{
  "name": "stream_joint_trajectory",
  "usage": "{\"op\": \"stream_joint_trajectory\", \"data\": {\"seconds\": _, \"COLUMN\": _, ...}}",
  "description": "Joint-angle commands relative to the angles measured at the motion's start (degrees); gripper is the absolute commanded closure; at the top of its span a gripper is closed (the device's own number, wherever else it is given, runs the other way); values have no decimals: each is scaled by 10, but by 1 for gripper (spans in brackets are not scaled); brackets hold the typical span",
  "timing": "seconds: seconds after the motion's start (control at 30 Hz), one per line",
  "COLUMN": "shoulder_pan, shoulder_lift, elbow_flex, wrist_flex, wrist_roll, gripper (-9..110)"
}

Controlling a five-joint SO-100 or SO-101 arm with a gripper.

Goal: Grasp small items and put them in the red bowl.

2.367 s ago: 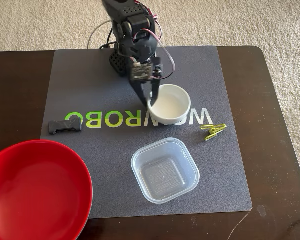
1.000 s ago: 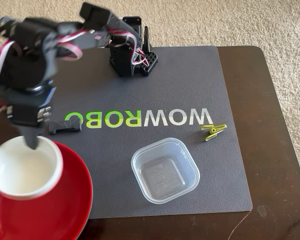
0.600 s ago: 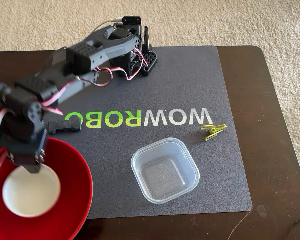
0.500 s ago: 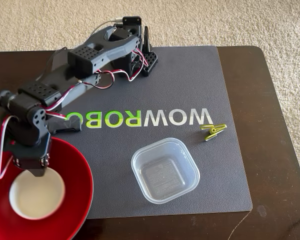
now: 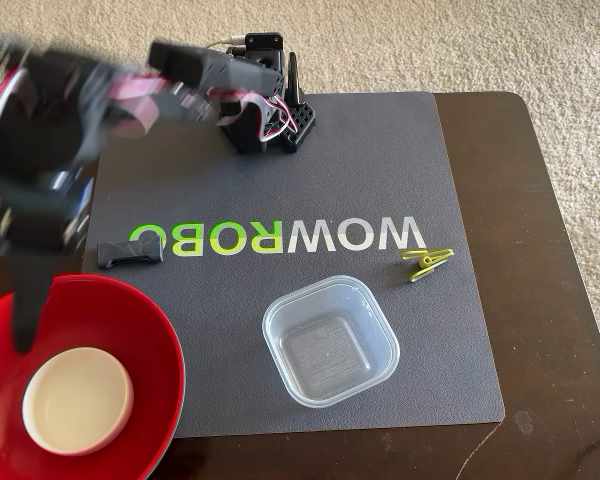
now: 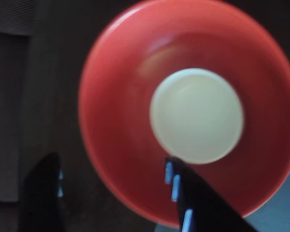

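White bowl [image 5: 77, 400] lies in red bowl [image 5: 130, 330]; jaws wide apart, empty. Next: reach for black clip [image 5: 130, 252] just beside.

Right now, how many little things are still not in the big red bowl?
3. The black clip lies on the mat just above the red bowl, the clear tub sits mid-mat, and the yellow-green clothespin lies to its upper right. None looks hidden.

Black plastic arm [image 5: 195, 70], red-white cables [image 5: 270, 110], fingers [image 6: 203, 208] seemingly dark.
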Motion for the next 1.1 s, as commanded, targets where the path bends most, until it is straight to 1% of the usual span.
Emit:
{"op": "stream_joint_trajectory", "data": {"seconds": 0.0, "shoulder_pan": -124, "shoulder_lift": 105, "elbow_flex": 130, "wrist_flex": 3, "wrist_roll": 4, "gripper": 75}}
{"op": "stream_joint_trajectory", "data": {"seconds": 0.07, "shoulder_pan": -185, "shoulder_lift": 121, "elbow_flex": 257, "wrist_flex": 3, "wrist_roll": 1, "gripper": 75}}
{"op": "stream_joint_trajectory", "data": {"seconds": 0.13, "shoulder_pan": -222, "shoulder_lift": 105, "elbow_flex": 343, "wrist_flex": 2, "wrist_roll": -11, "gripper": 75}}
{"op": "stream_joint_trajectory", "data": {"seconds": 0.23, "shoulder_pan": -238, "shoulder_lift": 45, "elbow_flex": 401, "wrist_flex": 2, "wrist_roll": -28, "gripper": 77}}
{"op": "stream_joint_trajectory", "data": {"seconds": 0.33, "shoulder_pan": -243, "shoulder_lift": 11, "elbow_flex": 470, "wrist_flex": -3, "wrist_roll": -16, "gripper": 77}}
{"op": "stream_joint_trajectory", "data": {"seconds": 0.47, "shoulder_pan": -253, "shoulder_lift": -4, "elbow_flex": 513, "wrist_flex": -18, "wrist_roll": 21, "gripper": 77}}
{"op": "stream_joint_trajectory", "data": {"seconds": 0.6, "shoulder_pan": -251, "shoulder_lift": -46, "elbow_flex": 511, "wrist_flex": -25, "wrist_roll": 48, "gripper": 77}}
{"op": "stream_joint_trajectory", "data": {"seconds": 0.7, "shoulder_pan": -247, "shoulder_lift": -47, "elbow_flex": 509, "wrist_flex": -23, "wrist_roll": 66, "gripper": 77}}
{"op": "stream_joint_trajectory", "data": {"seconds": 0.77, "shoulder_pan": -249, "shoulder_lift": 3, "elbow_flex": 529, "wrist_flex": -18, "wrist_roll": 76, "gripper": 77}}
{"op": "stream_joint_trajectory", "data": {"seconds": 0.87, "shoulder_pan": -267, "shoulder_lift": 127, "elbow_flex": 587, "wrist_flex": -18, "wrist_roll": 92, "gripper": 73}}
{"op": "stream_joint_trajectory", "data": {"seconds": 1.0, "shoulder_pan": -292, "shoulder_lift": 268, "elbow_flex": 648, "wrist_flex": -2, "wrist_roll": 90, "gripper": 69}}
{"op": "stream_joint_trajectory", "data": {"seconds": 1.07, "shoulder_pan": -295, "shoulder_lift": 335, "elbow_flex": 704, "wrist_flex": -1, "wrist_roll": 94, "gripper": 68}}
